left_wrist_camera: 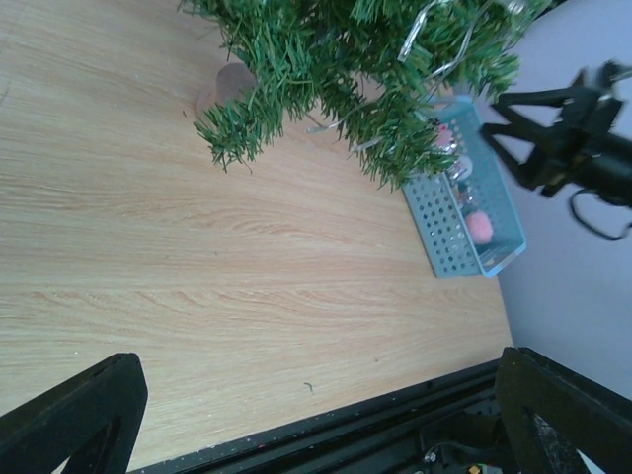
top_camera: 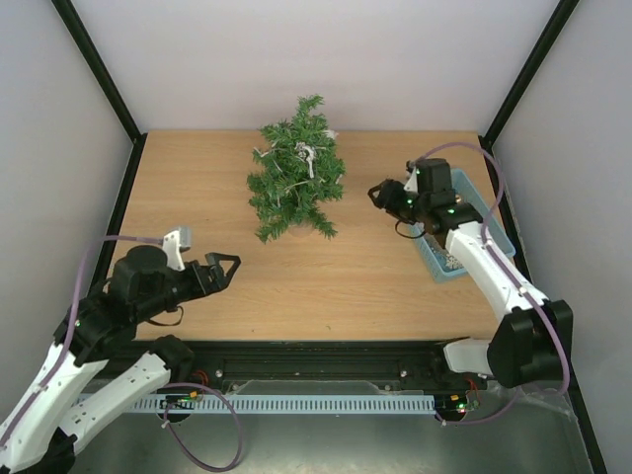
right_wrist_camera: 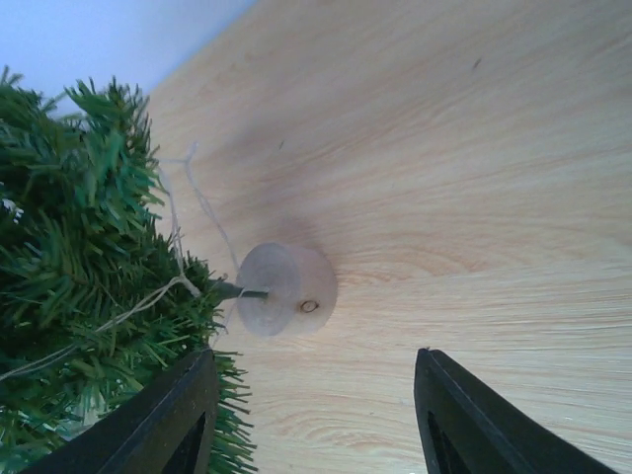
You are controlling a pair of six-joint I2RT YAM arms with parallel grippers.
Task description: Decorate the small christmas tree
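The small christmas tree [top_camera: 296, 180] stands at the middle back of the table, dark green with a white cord draped over its branches. It also shows in the left wrist view [left_wrist_camera: 336, 59] and the right wrist view [right_wrist_camera: 79, 296], where its round brownish base [right_wrist_camera: 286, 288] rests on the wood. My right gripper [top_camera: 380, 195] is open and empty just right of the tree, its jaws [right_wrist_camera: 316, 425] wide apart near the base. My left gripper [top_camera: 223, 269] is open and empty, in front and left of the tree, above bare wood [left_wrist_camera: 316, 415].
A light-blue plastic basket [top_camera: 472, 235] with pink and silvery ornaments [left_wrist_camera: 479, 225] sits at the right edge, partly under my right arm. Grey walls close in the back and both sides. A black rail runs along the table's near edge.
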